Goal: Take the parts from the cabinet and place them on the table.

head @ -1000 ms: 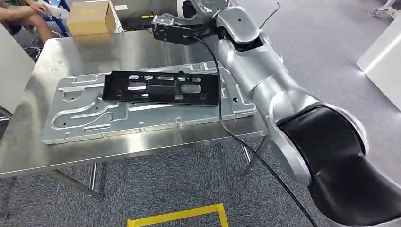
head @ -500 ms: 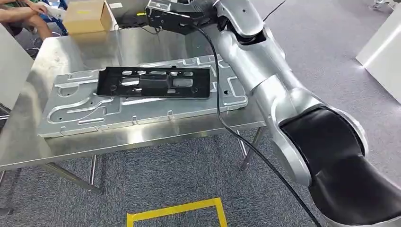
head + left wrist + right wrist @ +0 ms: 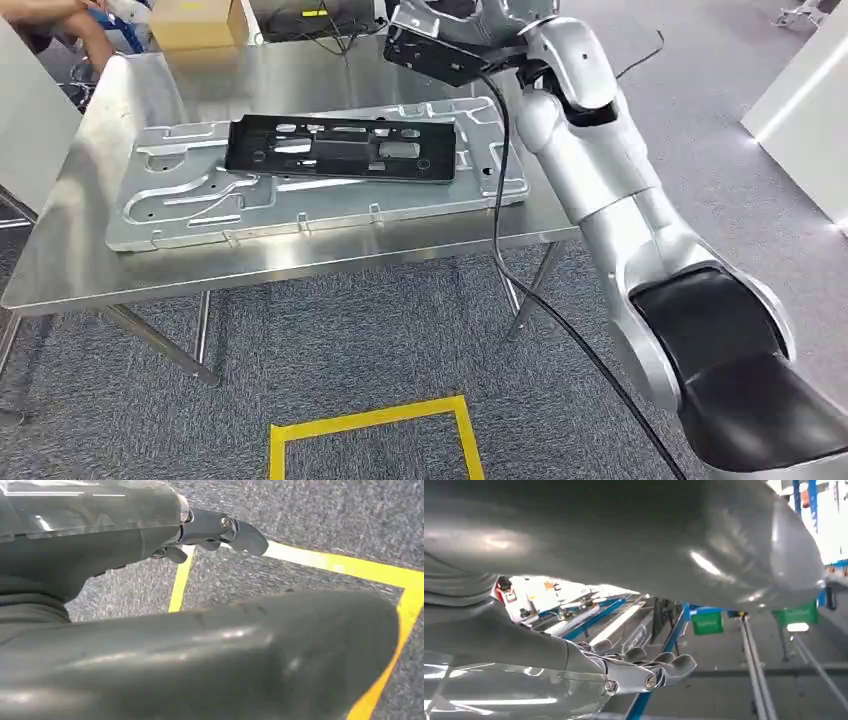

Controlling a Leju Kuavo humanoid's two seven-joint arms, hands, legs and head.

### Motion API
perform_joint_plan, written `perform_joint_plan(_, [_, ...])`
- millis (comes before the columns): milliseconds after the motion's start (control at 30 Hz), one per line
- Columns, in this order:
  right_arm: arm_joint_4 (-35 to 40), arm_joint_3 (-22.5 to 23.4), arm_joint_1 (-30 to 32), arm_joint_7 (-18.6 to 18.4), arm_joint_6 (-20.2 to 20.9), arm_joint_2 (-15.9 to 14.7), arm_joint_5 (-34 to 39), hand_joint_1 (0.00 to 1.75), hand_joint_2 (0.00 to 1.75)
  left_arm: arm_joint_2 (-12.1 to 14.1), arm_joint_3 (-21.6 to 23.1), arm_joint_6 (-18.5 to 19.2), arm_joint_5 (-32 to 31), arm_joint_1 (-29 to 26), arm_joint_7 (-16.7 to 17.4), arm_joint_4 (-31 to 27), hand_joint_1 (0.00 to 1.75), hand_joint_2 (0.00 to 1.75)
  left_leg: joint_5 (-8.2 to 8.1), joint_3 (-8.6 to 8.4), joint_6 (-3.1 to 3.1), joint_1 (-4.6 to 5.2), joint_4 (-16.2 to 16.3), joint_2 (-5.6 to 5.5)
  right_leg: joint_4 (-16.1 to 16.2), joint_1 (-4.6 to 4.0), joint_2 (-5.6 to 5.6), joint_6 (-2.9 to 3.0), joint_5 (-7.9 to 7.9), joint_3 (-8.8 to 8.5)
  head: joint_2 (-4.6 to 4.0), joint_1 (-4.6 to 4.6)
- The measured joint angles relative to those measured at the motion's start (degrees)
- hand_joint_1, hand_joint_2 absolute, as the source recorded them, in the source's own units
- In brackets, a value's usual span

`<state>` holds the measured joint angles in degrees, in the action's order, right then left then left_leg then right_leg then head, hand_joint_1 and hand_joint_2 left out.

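A black perforated panel (image 3: 340, 150) lies flat on a large silver stamped plate (image 3: 300, 205) on the steel table (image 3: 250, 270). My right arm reaches over the table's far right corner, its wrist (image 3: 440, 50) above and beyond the right end of the black panel, touching neither part. In the right wrist view my right hand (image 3: 639, 670) has its fingers stretched out, clear of the thick thumb, with nothing in it. My left hand (image 3: 215, 530) hangs over grey carpet with its fingers out and nothing held.
A cardboard box (image 3: 195, 25) stands at the table's far edge, and a person's arm (image 3: 60, 15) shows at the far left. A black cable (image 3: 500, 230) hangs from my right arm past the table's front edge. Yellow tape (image 3: 370, 425) marks the carpet. A white unit (image 3: 800, 130) stands at right.
The whole picture has shifted, so the camera moved. The black panel and silver plate lie as before on the table. My right arm stays raised over the table's far side.
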<state>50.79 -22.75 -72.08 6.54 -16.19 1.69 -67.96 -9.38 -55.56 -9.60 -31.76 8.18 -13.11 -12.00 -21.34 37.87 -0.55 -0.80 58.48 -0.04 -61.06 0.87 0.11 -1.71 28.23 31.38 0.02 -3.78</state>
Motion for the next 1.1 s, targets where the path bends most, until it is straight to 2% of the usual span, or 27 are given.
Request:
perform_joint_plan(33, [1.9, 0.0, 1.1, -0.2, -0.4, -0.6, 0.5, 0.00, 0.00, 0.0, 0.0, 0.0, 0.0, 0.0, 0.0, 0.0, 0.00, 0.00, 0.38, 0.40, 0.35, 0.25, 0.1, -0.05, 3.5, -0.40, 0.08, 0.38, 1.15, -1.67, 0.00, -0.06])
perform_joint_plan(133, [6.8, 0.8, 6.1, -0.4, -1.6, -3.5, 1.6, 0.00, 0.00, 0.0, 0.0, -0.1, -0.1, 0.1, 0.2, 0.0, 0.00, 0.00, 2.00, 0.30, 1.34, 0.00, -0.8, -0.17, 3.3, -0.81, -0.02, 1.29, -0.05, -1.01, 0.00, -0.09])
perform_joint_plan(167, [8.5, 1.4, 8.1, -0.4, -2.0, -4.5, 2.0, 0.00, 0.00, 0.0, 0.0, -0.2, -0.2, -0.1, 0.3, 0.0, 0.00, 0.00, 1.88, 0.67, 1.69, 0.05, -0.7, -0.34, 4.0, -0.03, -0.41, 2.05, -0.95, -0.78, 0.00, -0.07])
perform_joint_plan(200, [9.6, 1.8, 9.7, -0.4, -2.5, -5.1, 2.5, 0.00, 0.00, 0.0, 0.0, -0.2, -0.2, -0.1, 0.3, 0.0, 0.00, 0.00, -0.46, 1.27, 1.80, -0.07, 0.5, -0.29, 4.0, -0.24, -0.71, 2.40, -1.58, -0.21, 0.00, -0.09])
perform_joint_plan(233, [11.1, 2.6, 11.4, -0.1, -3.1, -6.1, 3.2, 0.00, 0.00, 0.0, 0.0, -0.2, -0.2, -0.1, 0.4, 0.0, 0.00, 0.00, -4.28, 2.22, 1.85, -0.08, 3.6, -0.25, 4.0, -0.26, -0.75, 2.99, -2.19, 0.63, 0.00, -0.09])
perform_joint_plan(300, [13.2, 4.0, 14.3, 0.7, -4.2, -7.5, 4.1, 0.00, 0.00, 0.0, 0.0, -0.2, -0.3, -0.1, 0.4, 0.0, 0.00, 0.00, -10.49, 4.14, 2.11, -0.11, 12.2, -0.23, 4.0, -0.39, -0.78, 3.12, -3.48, 2.31, 0.00, -0.11])
perform_joint_plan(333, [14.0, 4.5, 15.7, 0.9, -4.5, -8.1, 4.5, 0.00, 0.00, 0.0, 0.0, -0.2, -0.3, -0.1, 0.4, 0.0, 0.00, 0.00, -11.78, 4.61, 2.26, -0.11, 16.1, -0.22, 4.0, -0.50, -0.76, 3.10, -4.20, 3.25, -0.02, -0.09])
perform_joint_plan(367, [14.8, 4.9, 17.1, 1.0, -4.6, -8.8, 4.6, 0.00, 0.00, 0.0, 0.0, -0.2, -0.4, -0.1, 0.4, 0.0, 0.00, 0.00, -10.92, 4.19, 2.29, -0.11, 18.1, -0.22, 3.9, -0.56, -0.73, 3.06, -4.94, 4.19, 0.00, -0.09])
perform_joint_plan(400, [15.5, 5.4, 18.2, 1.1, -4.8, -9.4, 4.8, 0.00, 0.00, 0.0, 0.0, -0.2, -0.4, -0.1, 0.4, 0.0, 0.00, 0.00, -8.93, 2.86, 2.21, -0.10, 17.7, -0.22, 3.8, -0.62, -0.70, 2.93, -5.57, 5.05, 0.00, -0.11])
perform_joint_plan(433, [16.2, 6.1, 19.2, 1.2, -5.0, -10.2, 5.0, 0.00, 0.00, 0.0, 0.0, -0.2, -0.5, 0.0, 0.4, 0.0, 0.00, 0.00, -6.67, 0.51, 1.98, -0.06, 15.1, -0.22, 3.7, -0.68, -0.66, 2.79, -6.20, 5.97, 0.00, -0.09])
perform_joint_plan(467, [16.9, 6.6, 19.8, 1.3, -5.2, -10.8, 5.2, 0.00, 0.00, 0.0, 0.0, -0.2, -0.5, 0.1, 0.4, 0.0, 0.00, 0.00, -5.40, -2.59, 1.58, 0.04, 11.2, -0.23, 3.6, -0.74, -0.65, 2.65, -6.80, 6.75, 0.00, -0.11])
perform_joint_plan(500, [17.6, 7.2, 20.2, 1.4, -5.4, -11.3, 5.3, 0.00, 0.00, 0.0, 0.0, -0.2, -0.5, 0.2, 0.4, 0.0, 0.00, 0.00, -6.04, -6.61, 0.94, 0.31, 5.9, -0.29, 3.5, -0.73, -0.66, 2.49, -7.38, 7.21, 0.00, -0.11])
perform_joint_plan(600, [17.7, 7.3, 20.2, 1.4, -5.4, -11.4, 5.4, 0.00, 0.00, 0.0, 0.0, -0.2, -0.5, 0.2, 0.4, 0.0, 0.00, 0.00, -6.47, -7.33, 0.80, 0.33, 5.0, -0.29, 3.5, -0.70, -0.67, 2.46, -7.47, 7.30, 0.00, -0.11])
perform_joint_plan(667, [17.9, 7.5, 20.4, 1.5, -5.5, -11.5, 5.4, 0.00, 0.00, 0.0, 0.0, -0.2, -0.5, 0.3, 0.4, 0.0, 0.00, 0.00, -7.31, -8.59, 0.63, 0.46, 3.3, -0.30, 3.4, -0.82, -0.68, 2.32, -7.57, 7.48, 0.00, -0.11])
perform_joint_plan(700, [20.2, 9.5, 21.5, 1.9, -5.6, -13.7, 5.7, 0.00, 0.00, 0.0, 0.1, -0.2, -0.9, 0.6, 0.7, 0.0, 0.00, 0.00, -7.43, -10.19, -0.77, 0.83, -2.5, -0.22, 4.6, -0.80, -0.83, 0.62, -10.45, 7.86, 0.00, -0.09])
perform_joint_plan(733, [21.1, 10.3, 22.2, 2.0, -5.5, -14.5, 5.8, 0.00, 0.00, -0.1, 0.1, -0.2, -1.0, 1.0, 0.7, 0.0, 0.00, 0.00, -5.73, -8.96, -1.89, 0.48, -2.8, 0.34, 1.9, -0.32, -0.33, 0.13, -5.34, 9.31, 0.00, -0.07])
perform_joint_plan(767, [21.6, 10.9, 22.5, 2.0, -5.5, -15.1, 5.9, 0.00, 0.00, -0.1, 0.2, -0.2, -1.1, 1.1, 0.7, 0.0, 0.00, 0.00, -4.87, -7.90, -1.91, 0.49, -2.7, 0.32, -2.4, -0.09, -0.24, -0.23, -1.16, 10.65, 0.00, -0.09])
perform_joint_plan(800, [22.0, 11.4, 23.0, 2.1, -5.5, -15.3, 6.0, 0.00, 0.00, -0.2, 0.2, -0.2, -1.1, 1.1, 0.8, 0.0, 0.00, 0.00, -4.10, -6.95, -1.86, 0.50, -2.7, 0.32, -7.4, 0.01, -0.22, -0.59, 1.98, 11.94, 0.00, -0.09])
perform_joint_plan(833, [22.2, 11.8, 23.5, 2.1, -5.4, -15.5, 6.1, 0.00, 0.00, -0.2, 0.2, -0.2, -1.2, 1.1, 0.8, 0.0, 0.00, 0.00, -3.40, -6.00, -1.79, 0.49, -2.6, 0.36, -11.7, 0.07, -0.23, -0.89, 3.45, 12.82, 0.00, -0.09])
perform_joint_plan(867, [22.2, 12.1, 24.0, 2.2, -5.4, -15.7, 6.2, 0.00, 0.00, -0.2, 0.2, -0.2, -1.2, 1.1, 0.8, 0.0, 0.00, 0.00, -2.76, -5.04, -1.68, 0.44, -2.4, 0.47, -14.5, 0.23, -0.23, -1.13, 2.99, 12.97, 0.00, -0.09])
perform_joint_plan(900, [22.2, 12.5, 24.6, 2.4, -5.3, -16.0, 6.4, 0.00, 0.00, -0.2, 0.2, -0.2, -1.2, 1.1, 0.8, 0.0, 0.00, 0.00, -2.14, -4.01, -1.52, 0.37, -2.2, 0.53, -15.0, 0.47, -0.23, -1.35, 1.06, 12.01, 0.00, -0.09])
perform_joint_plan(933, [22.2, 13.0, 25.0, 2.7, -5.2, -16.1, 6.8, 0.00, 0.00, -0.3, 0.2, -0.2, -1.2, 1.1, 0.8, 0.0, 0.00, 0.00, -1.64, -2.99, -1.26, 0.25, -1.9, 0.56, -13.1, 0.68, -0.24, -1.53, -1.27, 9.80, 0.00, -0.09])
perform_joint_plan(967, [22.2, 13.4, 25.4, 3.1, -5.3, -16.3, 7.1, 0.00, 0.00, -0.3, 0.2, -0.2, -1.1, 1.1, 0.8, 0.0, 0.00, 0.00, -1.21, -1.99, -0.96, 0.13, -1.4, 0.56, -9.0, 0.92, -0.25, -1.70, -2.75, 6.42, 0.00, -0.09])
perform_joint_plan(1000, [22.2, 13.7, 25.6, 3.3, -5.4, -16.4, 7.4, 0.00, 0.00, -0.3, 0.2, -0.2, -1.1, 1.2, 0.8, 0.0, 0.00, 0.00, -0.84, -1.20, -0.60, 0.06, -0.8, 0.56, -3.6, 1.22, -0.27, -1.89, -2.35, 2.14, 0.00, -0.09])
perform_joint_plan(1033, [22.2, 14.0, 25.7, 3.7, -5.5, -16.5, 7.7, 0.00, 0.00, -0.3, 0.2, -0.2, -1.0, 1.2, 0.8, 0.0, 0.00, 0.00, -0.65, -0.39, -0.28, 0.37, -0.2, 0.44, 1.8, 1.00, -0.19, -1.88, 0.44, -1.79, 0.00, -0.07])
perform_joint_plan(1067, [22.2, 14.4, 26.1, 3.8, -5.6, -16.6, 8.0, 0.00, 0.00, -0.3, 0.2, -0.3, -1.0, 1.3, 0.8, 0.0, 0.00, 0.00, -0.22, -0.19, 0.19, 0.31, 0.0, 0.45, 3.5, 0.66, 0.13, -0.82, 1.39, -2.39, 0.00, -0.18])
perform_joint_plan(1100, [22.1, 14.7, 26.7, 4.0, -5.7, -16.6, 8.4, 0.00, 0.00, -0.4, 0.2, -0.4, -1.0, 1.3, 0.8, 0.0, 0.00, 0.00, 0.30, -0.17, 0.56, 0.25, -0.1, 0.47, 3.6, 0.59, -0.07, -0.51, 1.14, -1.96, 0.00, -0.11])
